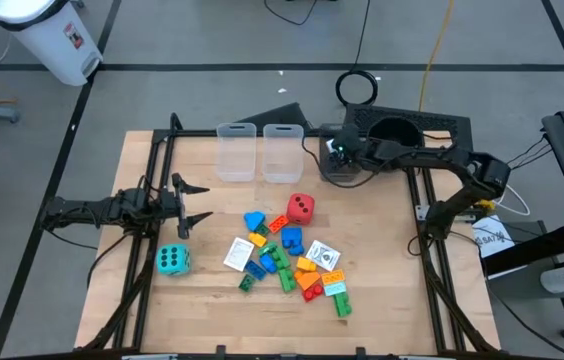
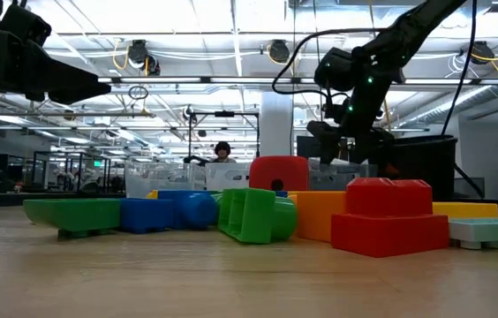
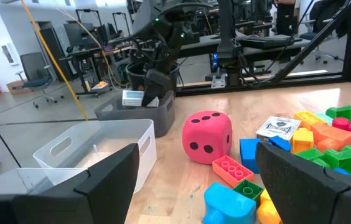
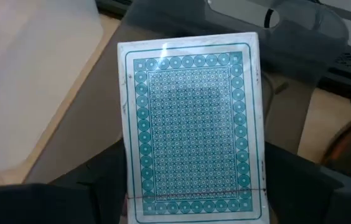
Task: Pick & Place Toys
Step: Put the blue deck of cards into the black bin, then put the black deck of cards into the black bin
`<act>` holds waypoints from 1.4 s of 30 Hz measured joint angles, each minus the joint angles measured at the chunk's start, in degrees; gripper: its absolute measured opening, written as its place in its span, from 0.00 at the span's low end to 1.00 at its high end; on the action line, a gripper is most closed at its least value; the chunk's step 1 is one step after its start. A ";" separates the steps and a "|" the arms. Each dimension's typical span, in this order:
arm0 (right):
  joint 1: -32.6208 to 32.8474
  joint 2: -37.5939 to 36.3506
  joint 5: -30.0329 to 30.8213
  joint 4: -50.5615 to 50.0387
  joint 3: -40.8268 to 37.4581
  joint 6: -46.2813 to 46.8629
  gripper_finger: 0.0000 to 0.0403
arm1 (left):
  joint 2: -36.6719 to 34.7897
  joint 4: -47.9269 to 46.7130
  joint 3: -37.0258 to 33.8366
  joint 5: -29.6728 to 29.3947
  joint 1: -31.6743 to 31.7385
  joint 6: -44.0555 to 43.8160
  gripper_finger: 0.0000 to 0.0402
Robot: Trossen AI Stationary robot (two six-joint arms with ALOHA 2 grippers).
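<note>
**Right gripper over grey bin w/ card; toys piled mid-table**

The right gripper (image 1: 337,152) sits at the far edge of the table (image 1: 382,290), over a dark grey bin (image 1: 342,168) just right of two clear bins (image 1: 259,152). Its wrist view shows a card (image 4: 191,124), teal-patterned back, standing between the two dark fingers (image 4: 300,180); fingers spread wide w/ the card's lower end between them (can't tell if they actually pinch it). In the left wrist view the same card shows pale at the bin's mouth, below the gripper.

The left gripper (image 1: 194,203) hangs near the left edge, jaws apart, holding nothing, pointed toward the pile.

Toys: the red die (image 1: 301,207) lies near the table's centre, just in front of the clear bins. The teal die (image 1: 172,260) lies apart, toward the left edge, near the left gripper. The bricks (image 1: 287,258) (blue, green, orange, red, yellow) are heaped at centre toward the near edge, w/ two more cards (image 1: 238,252) touching the heap, one each side.

A person shows far off in the room in the low view.
</note>
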 joint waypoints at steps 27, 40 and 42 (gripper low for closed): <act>1.84 -12.64 -23.26 14.48 -0.77 -12.45 0.88 | 0.00 0.00 0.00 0.00 0.01 0.00 0.81; 21.46 -22.32 -30.24 15.16 -0.75 -23.07 0.89 | 0.01 0.02 0.00 0.00 0.01 0.00 0.81; 26.11 -21.71 -30.13 16.31 -0.75 -23.85 0.89 | -0.01 0.00 0.00 0.02 0.01 0.00 0.81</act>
